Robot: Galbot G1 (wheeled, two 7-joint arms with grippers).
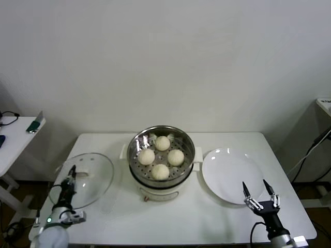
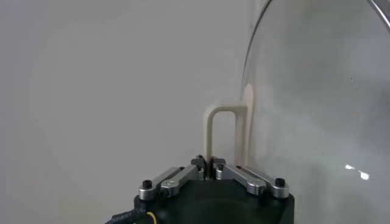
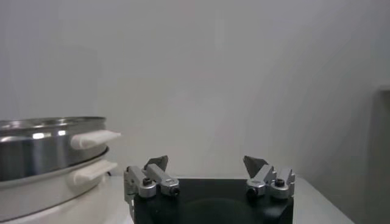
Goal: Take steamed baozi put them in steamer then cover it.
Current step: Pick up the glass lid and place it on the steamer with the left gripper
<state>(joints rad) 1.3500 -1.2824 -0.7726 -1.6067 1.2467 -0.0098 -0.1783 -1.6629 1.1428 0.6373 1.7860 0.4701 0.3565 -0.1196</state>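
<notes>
The steel steamer (image 1: 135, 147) stands on its cream base at the table's middle, uncovered. Four cream-white baozi lie on its perforated tray: one at the back (image 1: 163, 143), one left (image 1: 146, 156), one right (image 1: 176, 157), one at the front (image 1: 161, 171). The clear glass cover (image 1: 95, 178) is left of the steamer. My left gripper (image 1: 71, 174) is shut on the cover's cream handle (image 2: 219, 131), with the glass (image 2: 317, 103) beside it. My right gripper (image 1: 258, 188) is open and empty at the front right. The steamer's wall (image 3: 42, 140) also shows in the right wrist view.
A flat white plate (image 1: 230, 175) lies right of the steamer, just behind my right gripper. A small side table (image 1: 15, 137) with a few items stands off the left edge. A wall runs behind the white table (image 1: 170, 217).
</notes>
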